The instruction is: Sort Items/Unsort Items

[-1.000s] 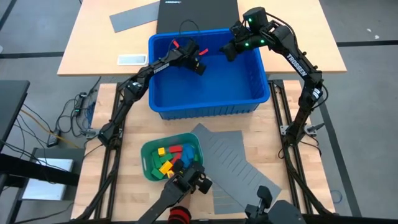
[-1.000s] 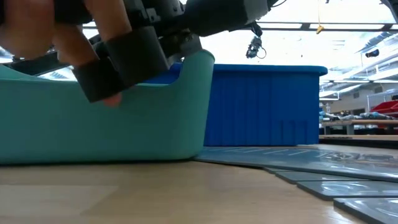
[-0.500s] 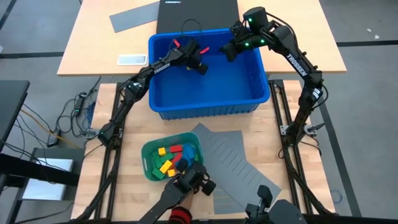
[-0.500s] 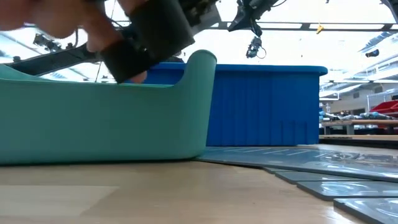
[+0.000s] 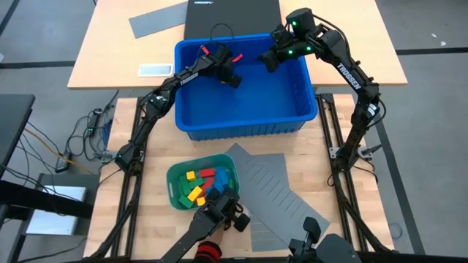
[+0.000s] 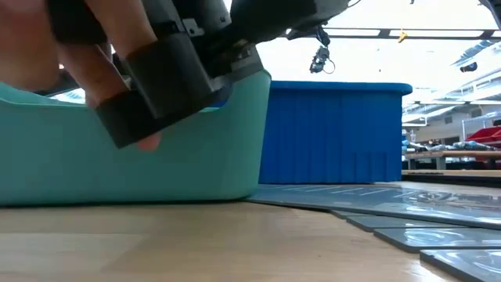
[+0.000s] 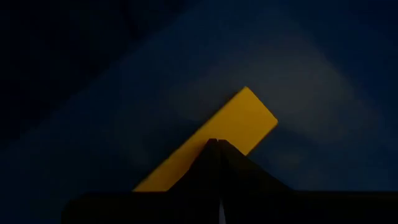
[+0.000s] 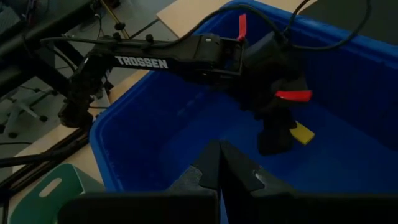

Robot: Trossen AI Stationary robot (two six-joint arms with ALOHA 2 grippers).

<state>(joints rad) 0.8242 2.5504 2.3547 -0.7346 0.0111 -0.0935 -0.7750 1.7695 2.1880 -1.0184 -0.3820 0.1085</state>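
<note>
- Over the far part of the blue bin, the left gripper has its jaws closed just above a yellow block; the right wrist view shows that block lying by the fingertips, on the bin's floor.
- Beside it, over the bin's far right corner, the right gripper hangs with its fingers pressed together and nothing between them; its own wrist view shows the two fingers meeting at a point, aimed toward the left arm.
- Nearer the front of the desk, the teal-green tray holds the rest of the items: red, yellow, green and blue blocks lying in a loose heap.
- A third dark gripper device leans over the tray's front right rim; in the low view it fills the upper left, with a person's fingers wrapped around it.
- Just right of the tray, grey slotted divider sheets lie flat and overlapping on the desk, one corner pointing toward the bin.
- On the farther desk behind the bin lie another grey sheet, a black panel and a small white device.
</note>
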